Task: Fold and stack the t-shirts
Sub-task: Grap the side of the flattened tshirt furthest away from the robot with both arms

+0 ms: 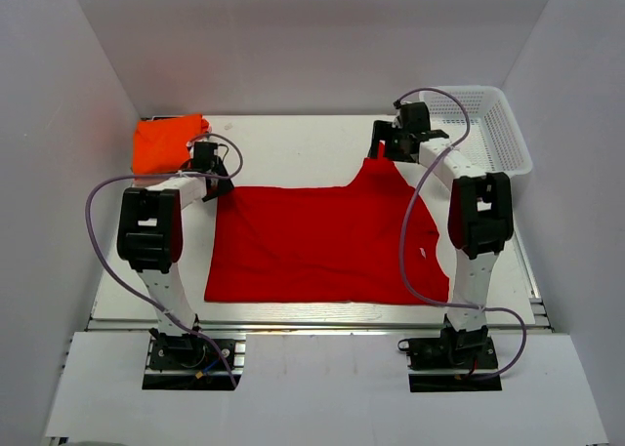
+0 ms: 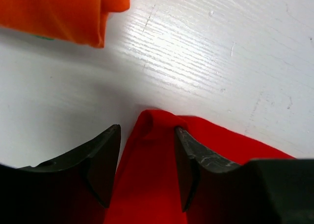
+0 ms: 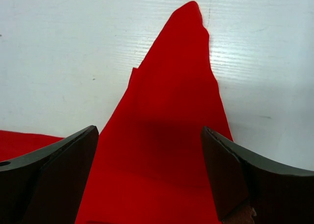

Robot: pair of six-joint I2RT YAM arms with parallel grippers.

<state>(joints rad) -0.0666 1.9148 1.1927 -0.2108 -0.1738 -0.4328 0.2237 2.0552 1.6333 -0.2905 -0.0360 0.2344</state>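
1. Red t-shirt (image 1: pixel 322 241): you have it spread flat on the white table (image 1: pixel 293 139), between the two arms. Its near hem runs along the table's front edge. A small white tag (image 1: pixel 422 253) sits on the cloth close to your right arm.
2. Left gripper (image 2: pixel 147 136): your claw stands at the shirt's far left corner. The jaws are parted narrowly, and the rounded corner of red cloth lies between them.
3. Right gripper (image 3: pixel 149 136): your claw is spread wide at the far right corner. There the red cloth draws up into a pointed peak that runs out past the fingertips onto the table. Neither finger visibly presses the cloth.
4. Orange t-shirt (image 1: pixel 168 143): you will find it folded in the far left corner of the table, just beyond the left gripper and apart from the red shirt.
5. White mesh basket (image 1: pixel 488 124): it sits at the far right corner, beside the right gripper.
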